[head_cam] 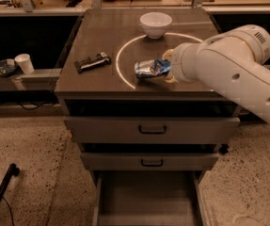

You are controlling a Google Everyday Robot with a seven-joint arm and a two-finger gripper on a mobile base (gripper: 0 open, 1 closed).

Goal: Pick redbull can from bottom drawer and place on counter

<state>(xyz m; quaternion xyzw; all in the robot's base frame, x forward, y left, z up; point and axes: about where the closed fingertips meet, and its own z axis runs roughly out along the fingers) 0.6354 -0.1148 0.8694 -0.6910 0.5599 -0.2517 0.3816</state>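
My pincer (pixel 168 68) pinches the redbull can (pixel 149 68) by its right end, one finger behind it and one in front. The can lies on its side because I gripped it across its width, so its length points left, away from my wrist. It sits over the worktop (pixel 101 32) near the front edge and a little right of middle, inside the white circle (pixel 119 55). I cannot tell whether it touches the surface or hangs just above it.

I judge the lift out of the bottom drawer (pixel 146 194) done: it stands pulled out and its grey floor shows nothing in it. What remains is setting the can down and letting go. A can on its side may roll, and the front edge is near.

The white bowl (pixel 155 23) at the back edge and the dark packet (pixel 92 61) toward the front-left corner are well apart from it, so nothing crowds the spot. My arm (pixel 228 65) reaches in from the right edge.
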